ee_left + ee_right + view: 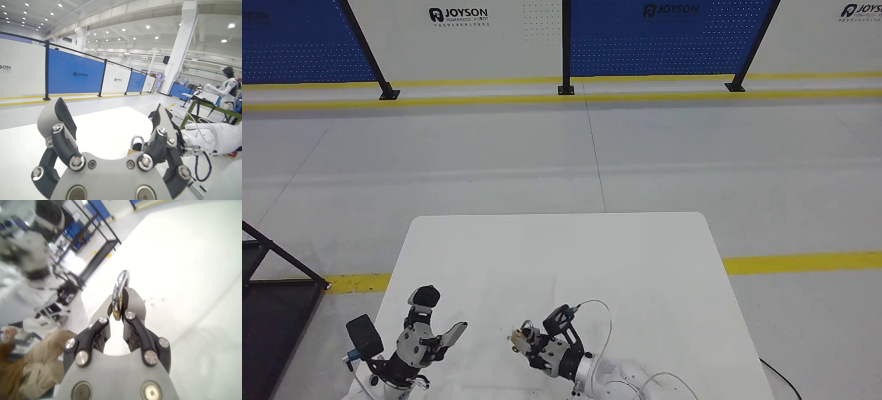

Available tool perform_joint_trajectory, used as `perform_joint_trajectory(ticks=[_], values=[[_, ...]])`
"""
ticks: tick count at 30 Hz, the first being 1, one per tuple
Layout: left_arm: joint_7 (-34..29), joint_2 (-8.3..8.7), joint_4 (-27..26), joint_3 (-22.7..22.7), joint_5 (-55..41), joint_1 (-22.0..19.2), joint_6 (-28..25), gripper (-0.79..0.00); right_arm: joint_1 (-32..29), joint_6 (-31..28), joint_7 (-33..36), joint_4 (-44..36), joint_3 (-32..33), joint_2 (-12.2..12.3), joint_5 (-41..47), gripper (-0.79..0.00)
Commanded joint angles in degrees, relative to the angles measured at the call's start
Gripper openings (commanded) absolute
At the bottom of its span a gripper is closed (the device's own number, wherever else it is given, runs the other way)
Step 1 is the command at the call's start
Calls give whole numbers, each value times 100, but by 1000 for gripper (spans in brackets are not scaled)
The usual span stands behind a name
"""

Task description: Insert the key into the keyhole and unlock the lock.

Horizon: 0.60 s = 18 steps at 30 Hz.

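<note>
While the right tool (121, 299) pinches a brass, chrome-shackled padlock (122, 281), the left tool (109, 111) gapes empty.

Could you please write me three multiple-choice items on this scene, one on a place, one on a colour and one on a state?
1. Where is the padlock?
A. in a drawer
B. in the right claw
C. on a hook

2. What colour is the padlock's body?
A. red
B. blue
C. brass

3. How is the left claw?
A. open and empty
B. shut on a cloth
C. shut on the padlock

Answers:
1 B, the right wrist view shows that claw clamped on the padlock.
2 C, the body shows brass-yellow in the right wrist view.
3 A, the left wrist view shows it spread wide, gripping nothing.
</note>
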Motion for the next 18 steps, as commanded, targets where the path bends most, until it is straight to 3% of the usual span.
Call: perform_joint_trajectory(ticks=[1,6,7,8,9,10,11,18], values=[[30,-7,50,14,78,-3,24,0,222,260,297,163,-189,-75,-27,-785],[9,-30,130,137,194,-121,104,0,585,883,508,453,-474,-257,50,-785],[-3,-34,142,158,226,-150,125,0,644,954,572,496,-513,-283,64,-686],[-13,-38,153,182,258,-178,146,0,697,1040,608,533,-543,-304,45,-514],[-23,-42,169,206,277,-199,167,0,726,1117,611,552,-570,-325,42,-422],[-35,-47,176,229,301,-219,195,0,749,1179,619,564,-595,-341,33,-126],[-39,-51,184,252,313,-235,211,0,767,1208,634,560,-616,-354,30,0],[-39,-70,205,325,348,-283,228,0,703,1497,820,204,-602,-306,-420,0]])
